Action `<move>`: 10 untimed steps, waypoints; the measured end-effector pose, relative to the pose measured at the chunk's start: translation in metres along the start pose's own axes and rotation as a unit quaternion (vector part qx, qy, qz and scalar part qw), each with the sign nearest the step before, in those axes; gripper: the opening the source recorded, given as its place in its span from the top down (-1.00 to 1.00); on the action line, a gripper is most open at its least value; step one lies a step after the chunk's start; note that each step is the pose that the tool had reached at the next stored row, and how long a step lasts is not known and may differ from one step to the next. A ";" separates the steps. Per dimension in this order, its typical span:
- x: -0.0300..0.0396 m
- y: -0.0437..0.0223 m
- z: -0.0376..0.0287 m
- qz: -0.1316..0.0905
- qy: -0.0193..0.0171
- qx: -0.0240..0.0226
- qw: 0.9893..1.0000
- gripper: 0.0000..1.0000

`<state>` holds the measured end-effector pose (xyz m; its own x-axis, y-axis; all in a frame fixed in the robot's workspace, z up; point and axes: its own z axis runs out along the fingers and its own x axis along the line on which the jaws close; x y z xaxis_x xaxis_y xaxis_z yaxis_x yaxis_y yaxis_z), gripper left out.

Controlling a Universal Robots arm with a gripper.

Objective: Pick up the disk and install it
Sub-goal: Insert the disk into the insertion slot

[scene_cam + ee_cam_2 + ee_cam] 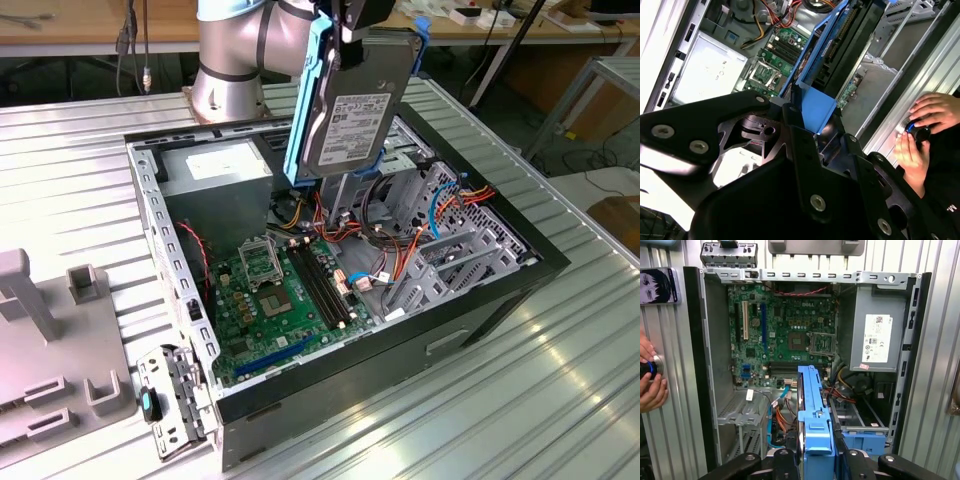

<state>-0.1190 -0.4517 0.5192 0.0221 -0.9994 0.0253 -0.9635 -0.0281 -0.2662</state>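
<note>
The disk (350, 110), a dark grey drive in bright blue carrier rails, hangs upright on end above the back of the open computer case (480, 300). My gripper (352, 32) is shut on its upper end. In both wrist views the blue carrier (814, 420) (818, 106) sticks out from between my black fingers (785, 460), pointing down into the case. It hangs over the bundle of coloured cables (845, 390), between the grey drive cage (742, 412) and the power supply (875, 340). The disk touches nothing in the case.
The green motherboard (275, 290) lies on the case floor. A blue bracket (866, 441) sits on a metal bay near the power supply. A person's hands (920, 130) rest on a knob on the ribbed table beside the case. A grey fixture (50, 350) stands at the exterior view's left.
</note>
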 end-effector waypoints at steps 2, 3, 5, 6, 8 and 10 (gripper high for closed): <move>0.0000 -0.0005 0.0002 0.000 0.000 0.003 1.000 0.26; 0.0000 -0.0008 0.0003 0.000 0.000 0.005 1.000 0.26; 0.0005 -0.0013 0.0006 0.000 0.000 0.005 1.000 0.26; 0.0011 -0.0016 0.0007 0.000 0.000 0.006 1.000 0.26; 0.0030 -0.0019 0.0010 0.000 0.000 0.006 1.000 0.26; 0.0048 -0.0020 0.0011 0.000 0.000 0.006 1.000 0.26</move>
<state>-0.1167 -0.4565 0.5188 0.0219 -0.9994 0.0257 -0.9600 -0.0282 -0.2784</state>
